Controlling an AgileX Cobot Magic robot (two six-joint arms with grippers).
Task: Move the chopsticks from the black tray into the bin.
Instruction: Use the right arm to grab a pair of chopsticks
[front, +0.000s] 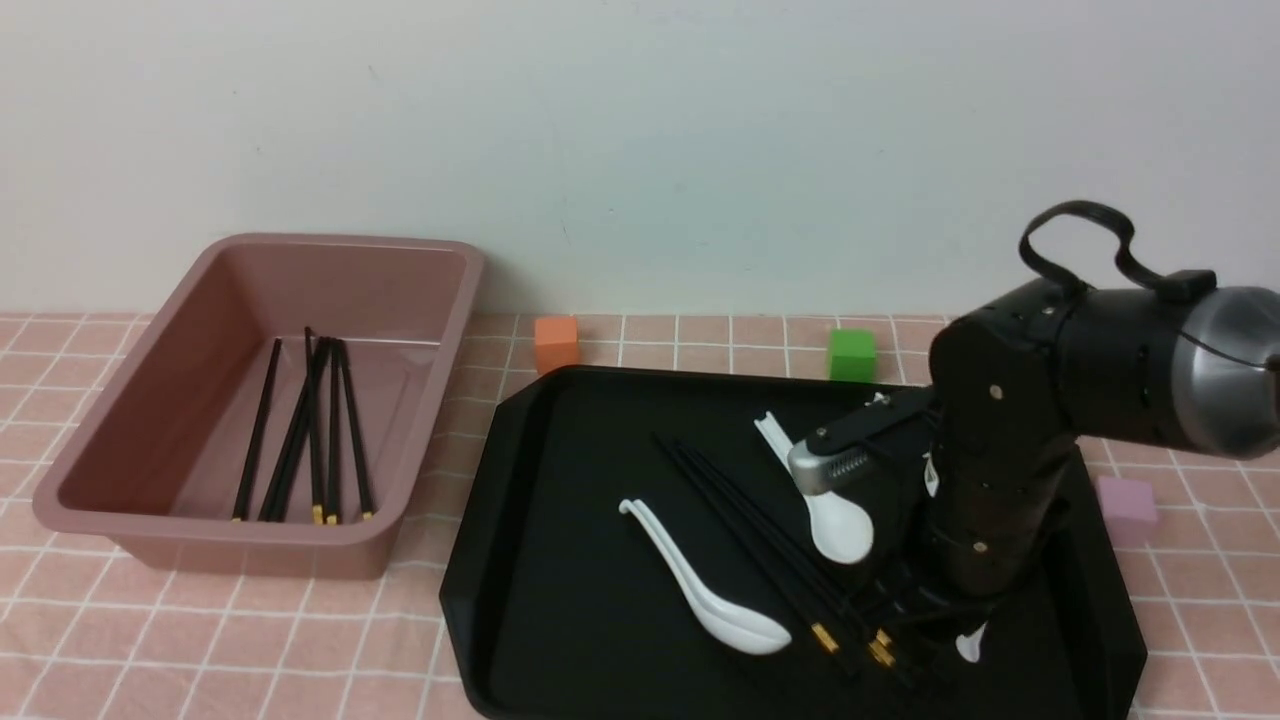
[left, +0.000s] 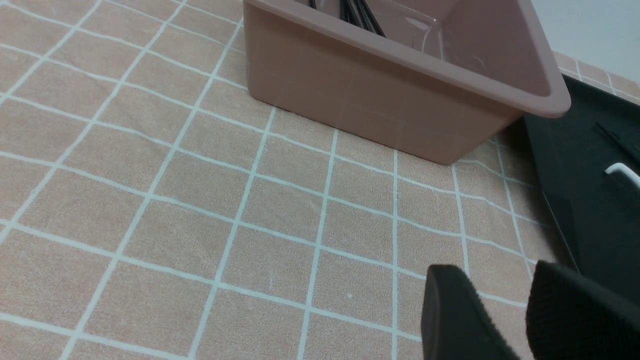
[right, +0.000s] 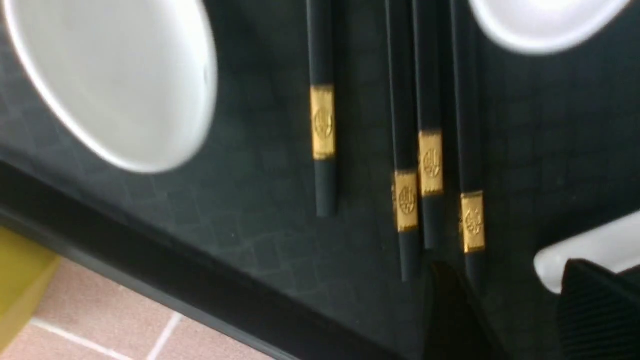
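Several chopsticks lie in a diagonal bundle on the black tray, gold-banded ends toward me. In the right wrist view the gold bands of these chopsticks line up side by side. My right gripper hangs low over the tray just past those thick ends, open, with only tray floor between its fingers. More chopsticks rest inside the bin at the left. My left gripper is open over the tablecloth, near the bin; it holds nothing and is out of the front view.
White spoons lie on the tray on both sides of the bundle, and a spoon handle sits beside my right fingers. Orange, green and pink cubes stand on the checked cloth around the tray.
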